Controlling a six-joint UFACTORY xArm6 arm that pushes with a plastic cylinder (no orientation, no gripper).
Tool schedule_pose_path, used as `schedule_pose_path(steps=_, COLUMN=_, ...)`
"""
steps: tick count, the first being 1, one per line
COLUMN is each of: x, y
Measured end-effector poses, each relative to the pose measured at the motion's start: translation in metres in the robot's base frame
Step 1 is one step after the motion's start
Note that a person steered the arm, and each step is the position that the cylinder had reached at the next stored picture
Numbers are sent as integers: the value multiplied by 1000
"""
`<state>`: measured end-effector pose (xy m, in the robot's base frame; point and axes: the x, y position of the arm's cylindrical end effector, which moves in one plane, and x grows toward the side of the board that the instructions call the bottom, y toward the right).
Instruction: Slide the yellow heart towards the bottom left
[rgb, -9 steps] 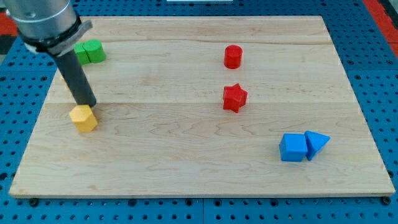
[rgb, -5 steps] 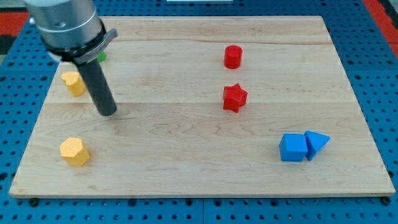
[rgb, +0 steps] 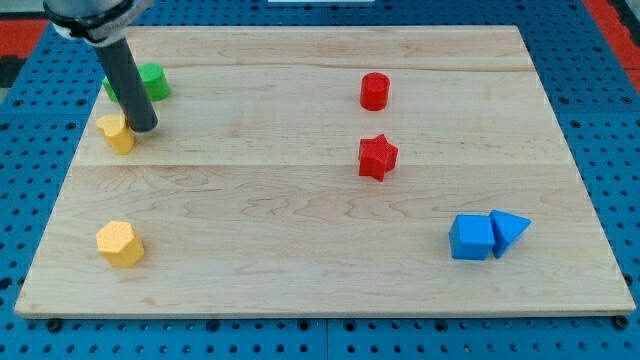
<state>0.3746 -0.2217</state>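
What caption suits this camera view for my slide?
My tip touches the small yellow heart block's right side, just below the green blocks.

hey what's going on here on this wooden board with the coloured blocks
A robot arm with a dark rod is pushing blocks around a wooden board. My tip sits right against the yellow heart on its right side, near the view's top left, just below the green blocks. The heart has not been pushed to the bottom left yet. Another yellow block lies at the lower left, two red blocks sit mid-board, and two blue blocks touch at the lower right.
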Motion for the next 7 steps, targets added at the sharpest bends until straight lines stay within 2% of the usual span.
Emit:
schedule_pose_path(steps=1, x=-15, y=0)
schedule_pose_path(steps=3, x=37, y=-12)
schedule_pose_path(steps=5, x=15, y=-31)
schedule_pose_path(steps=6, x=30, y=-53)
schedule_pose_path(steps=7, x=59, y=-47)
